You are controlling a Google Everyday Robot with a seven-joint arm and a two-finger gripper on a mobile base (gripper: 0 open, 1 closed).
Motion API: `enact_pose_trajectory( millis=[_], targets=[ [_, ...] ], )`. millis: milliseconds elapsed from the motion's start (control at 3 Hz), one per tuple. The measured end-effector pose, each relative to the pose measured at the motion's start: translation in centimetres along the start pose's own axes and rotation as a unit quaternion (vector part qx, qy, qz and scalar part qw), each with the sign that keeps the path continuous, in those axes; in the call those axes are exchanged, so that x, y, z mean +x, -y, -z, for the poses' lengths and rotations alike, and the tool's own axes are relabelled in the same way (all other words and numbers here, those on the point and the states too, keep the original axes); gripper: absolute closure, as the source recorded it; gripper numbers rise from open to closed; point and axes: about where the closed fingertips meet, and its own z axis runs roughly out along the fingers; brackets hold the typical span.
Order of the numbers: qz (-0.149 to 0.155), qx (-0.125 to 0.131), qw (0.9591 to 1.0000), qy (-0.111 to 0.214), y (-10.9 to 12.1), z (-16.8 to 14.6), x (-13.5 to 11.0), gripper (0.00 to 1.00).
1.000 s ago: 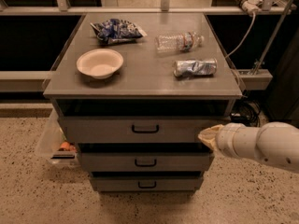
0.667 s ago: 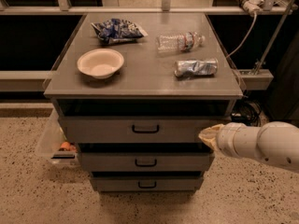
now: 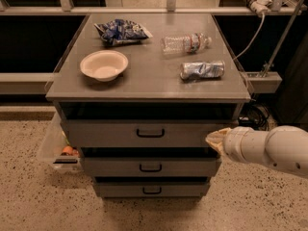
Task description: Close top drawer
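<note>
The top drawer (image 3: 144,131) is a wide grey metal front with a small black pull handle (image 3: 150,133) at its centre. It stands pulled out a little from the cabinet, with a dark gap above it under the counter. My gripper (image 3: 215,139) is at the end of the white arm coming in from the right. Its tip rests at the right end of the top drawer's front. Two smaller grey drawers (image 3: 150,166) sit below.
On the cabinet top (image 3: 144,88) lie a white bowl (image 3: 104,65), a blue chip bag (image 3: 121,31), a clear plastic bottle (image 3: 185,43) and a crushed can (image 3: 202,70). A clear bin (image 3: 57,147) with items stands on the floor at the left. Cables hang at the right.
</note>
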Motion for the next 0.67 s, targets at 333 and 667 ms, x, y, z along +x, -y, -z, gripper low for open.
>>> enact_pose_trajectory(
  millis=[333, 667],
  targets=[
    [0.025, 0.008, 0.9994, -0.023, 0.7, 2.1, 0.7, 0.11],
    [0.045, 0.034, 0.9968, -0.057, 2.0, 4.7, 1.2, 0.0]
  ],
)
